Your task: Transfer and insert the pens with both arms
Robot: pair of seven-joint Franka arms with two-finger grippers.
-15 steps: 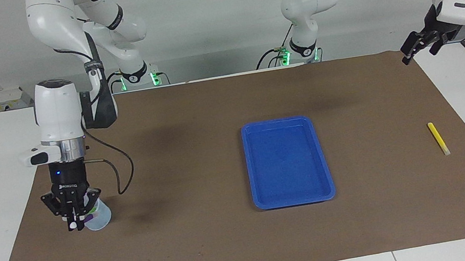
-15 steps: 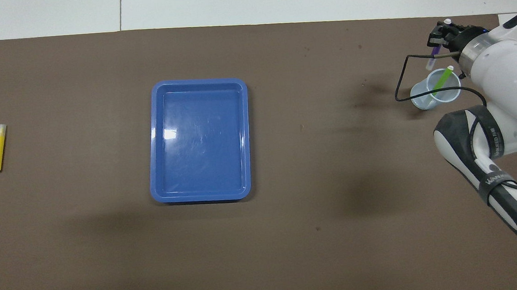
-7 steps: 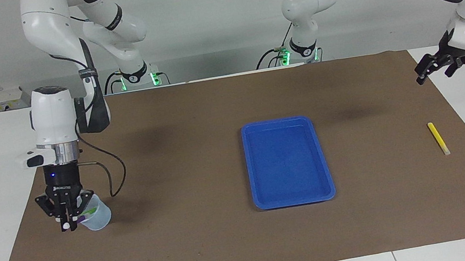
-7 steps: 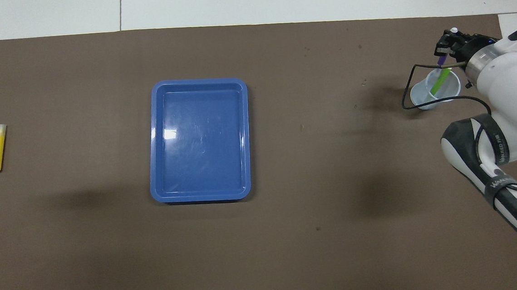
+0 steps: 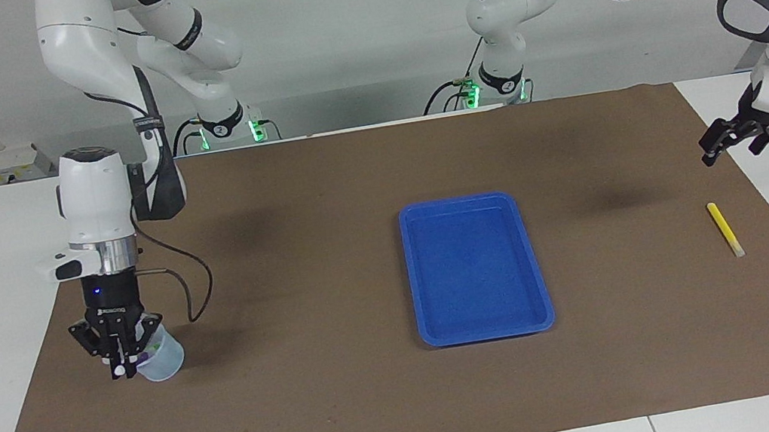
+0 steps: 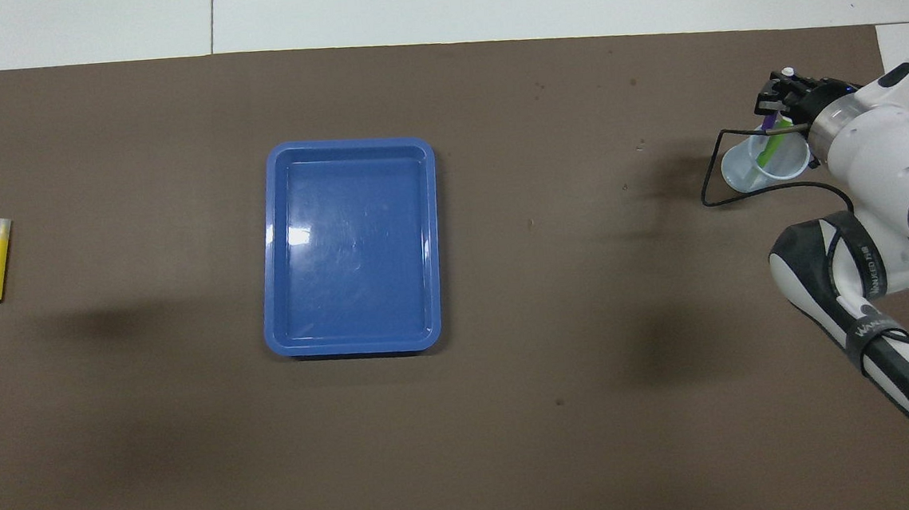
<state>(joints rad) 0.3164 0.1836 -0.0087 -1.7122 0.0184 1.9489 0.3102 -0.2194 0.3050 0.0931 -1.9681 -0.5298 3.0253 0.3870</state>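
Currently the right gripper (image 5: 121,370), lower left of the facing view, is clamped on the purple pen (image 6: 769,115), right over the cup (image 5: 161,361); pen tilted, tip at the rim. Green pen (image 6: 768,152) already inside. Left gripper (image 5: 737,139), right edge, jaws wide, empty; yellow pen (image 5: 724,229) lies flat below it, long axis roughly up-down the frame. Tray (image 5: 484,334) bare.

right end effector (image 5: 122,368), closed on the purple pen (image 5: 139,357), at the rim of a clear cup (image 5: 162,362) near the right arm's end of the counter. blue tray (image 5: 484,332) mid-mat. yellow pen (image 5: 724,228) lies flat; left end effector (image 5: 737,136), fingers spread, hangs above the mat edge.
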